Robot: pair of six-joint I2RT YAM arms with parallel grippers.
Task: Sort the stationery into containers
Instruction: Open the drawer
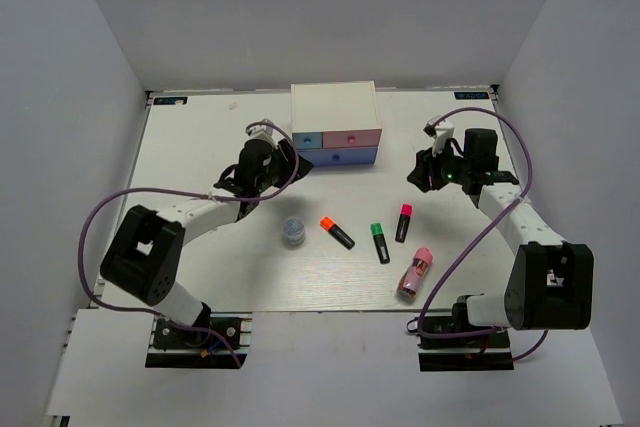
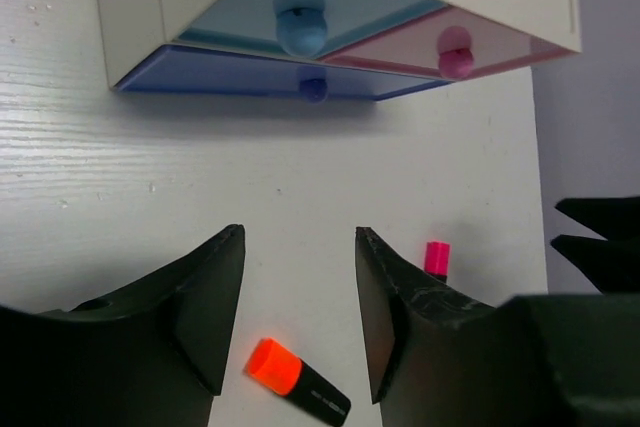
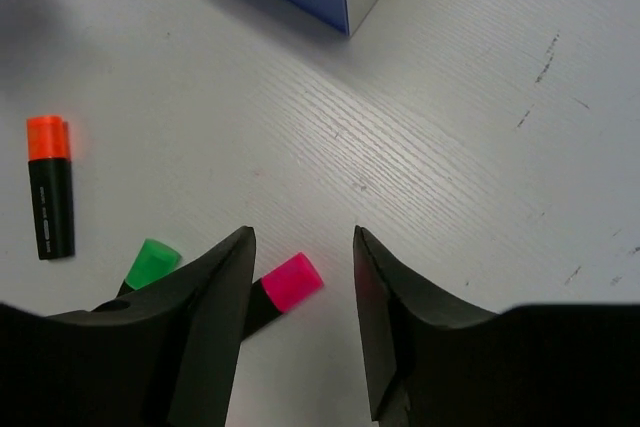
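The left gripper [image 2: 300, 252] has its jaws spread, with nothing between them but bare table [image 2: 150, 197]. It hovers well above the table, just in front of the drawer chest [image 1: 335, 109], near the chest's left front corner, and faces the light blue drawer [image 2: 235, 19] and its round knob [image 2: 300, 29]. It does not touch the chest. The right gripper [image 3: 303, 247] also has its jaws apart and holds nothing. It hangs off the chest's right side, a little forward of the front.

The chest stands at the far middle of the table. All three fronts are flush: light blue on the left, the pink drawer [image 2: 500, 47] on the right, and the wide periwinkle drawer [image 2: 230, 72] beneath them.

The stationery lies loose on the table in front of the chest, apart from it:
- The blue-grey pot [image 1: 293, 231] is in front of the chest's left end.
- The orange highlighter [image 1: 337, 232] is in front of its middle.
- The green highlighter [image 1: 380, 242] is in front of its right end.
- The pink-red highlighter [image 1: 403, 223] is just to the right of the green one.
- The pink tube [image 1: 415, 273] lies farthest from the chest, forward and to the right.
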